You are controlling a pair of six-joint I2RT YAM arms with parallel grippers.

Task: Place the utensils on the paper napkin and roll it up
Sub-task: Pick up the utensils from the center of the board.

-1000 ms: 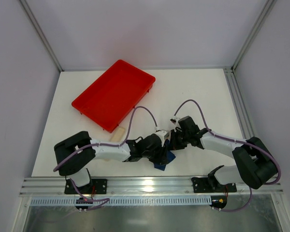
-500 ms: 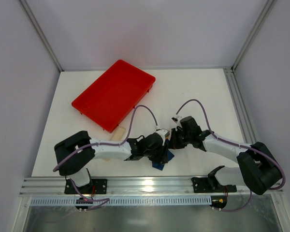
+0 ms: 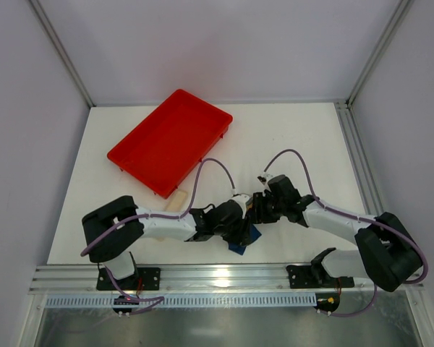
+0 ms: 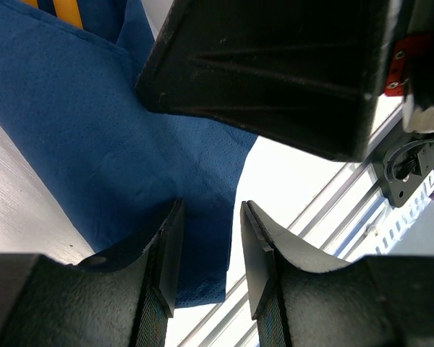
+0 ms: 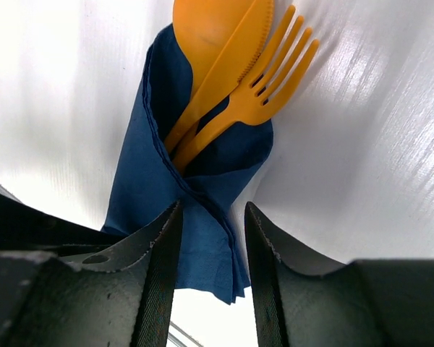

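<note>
Left hand [image 4: 210, 210] is seen with its two fingers parted and nothing clamped between them. It hovers low over the loose end of the dark navy-blue paper napkin [image 4: 79, 123], close to the counter's near edge and crowded from above by the other arm's black body.

In the middle, the napkin is found already lapped around the slim orange plastic utensils [image 5: 231, 72] — spoon, knife and fork — whose heads stick out of the open end onto the white counter [image 3: 304, 137]. The wrap is judged loose: one flap is laid across the handles and a corner trails free.

To the right, the right hand [image 5: 211, 210] is likewise unclenched, its fingers straddling the lapped edge without pinching it.

For the roll to be finished well, the bundle should be pinned by one hand while the free flap is pushed over by the other. Pressure is best placed where the handles lie under the paper, since the thin sheet alone would likely crumple or tear. Because both hands are packed so closely together, only small, slow moves are advised, so that fingers are not knocked together and the utensils are not nudged out of line.
</note>
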